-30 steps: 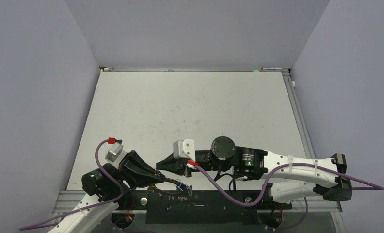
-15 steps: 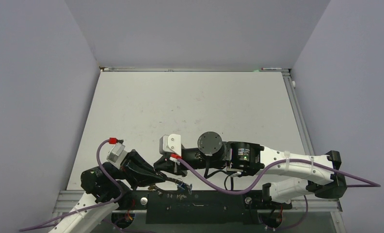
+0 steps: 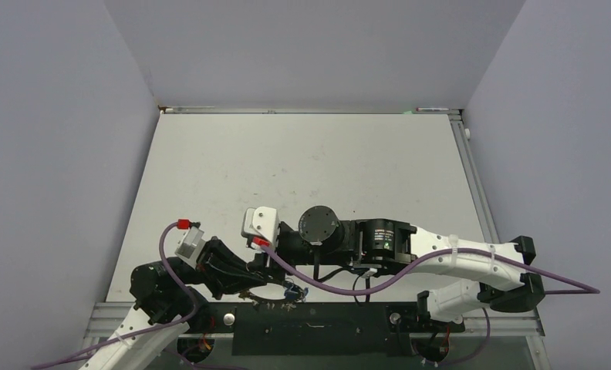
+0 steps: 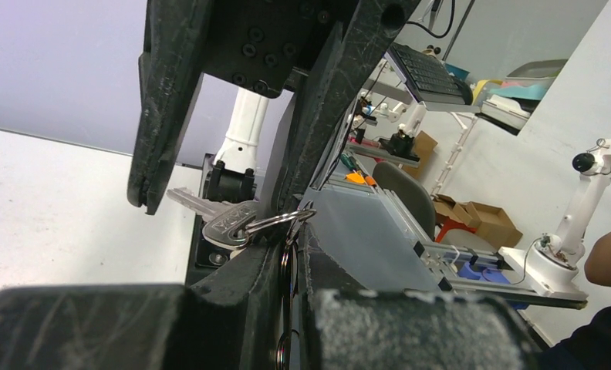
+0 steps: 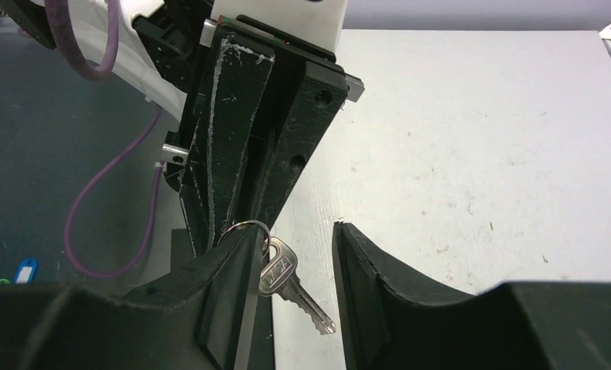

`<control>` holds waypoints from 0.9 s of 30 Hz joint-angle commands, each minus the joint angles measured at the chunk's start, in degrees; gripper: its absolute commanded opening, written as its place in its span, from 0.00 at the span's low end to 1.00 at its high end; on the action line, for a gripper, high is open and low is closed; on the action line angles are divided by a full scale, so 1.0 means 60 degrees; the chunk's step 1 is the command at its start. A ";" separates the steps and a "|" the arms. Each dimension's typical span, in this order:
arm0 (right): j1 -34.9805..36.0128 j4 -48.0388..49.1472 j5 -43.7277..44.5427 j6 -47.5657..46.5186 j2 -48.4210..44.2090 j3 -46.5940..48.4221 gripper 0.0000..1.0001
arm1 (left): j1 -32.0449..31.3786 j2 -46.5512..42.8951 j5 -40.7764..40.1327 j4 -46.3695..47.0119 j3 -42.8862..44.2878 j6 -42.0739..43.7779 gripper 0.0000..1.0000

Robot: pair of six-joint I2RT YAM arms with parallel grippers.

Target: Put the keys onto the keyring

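over at the near edge of the bench [image 3: 310,169] the two arms are meeting tip to tip. the left gripper [image 5: 237,230] is pinching the keyring [image 5: 248,225], its fingers pressed tight together with a bit of the ring poking out at their tips. a plain silver key [image 5: 281,276] is hanging from that ring, its blade pointing sideways toward the white table top. the right gripper [image 5: 296,231] is sitting around the key with its fingers spread, one finger just beside the key's head and the other standing apart from it.
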 commanded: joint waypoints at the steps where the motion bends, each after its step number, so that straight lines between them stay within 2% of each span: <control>1: 0.0030 -0.0294 0.1126 0.0024 0.0690 0.0602 0.43 | -0.0122 -0.0148 -0.0350 0.0218 0.0600 0.0282 0.00; 10: -0.0013 -0.1538 0.0708 -0.0521 0.0792 0.1683 0.51 | -0.0124 -0.0468 -0.1035 0.0768 0.0258 -0.0004 0.00; 19: -0.0028 -0.2562 -0.0071 -0.1145 0.1174 0.2756 0.64 | -0.0139 -0.0883 -0.2137 0.2538 -0.0809 -0.0721 0.00; 23: -0.0043 -0.3082 0.0110 -0.1320 0.1341 0.3275 0.68 | -0.0139 -0.0899 -0.2363 0.3089 -0.1063 -0.0824 0.00; 27: -0.0081 -0.3205 0.0521 -0.1334 0.1141 0.3412 0.69 | -0.0137 -0.1068 -0.2585 0.2938 -0.1101 -0.0586 0.00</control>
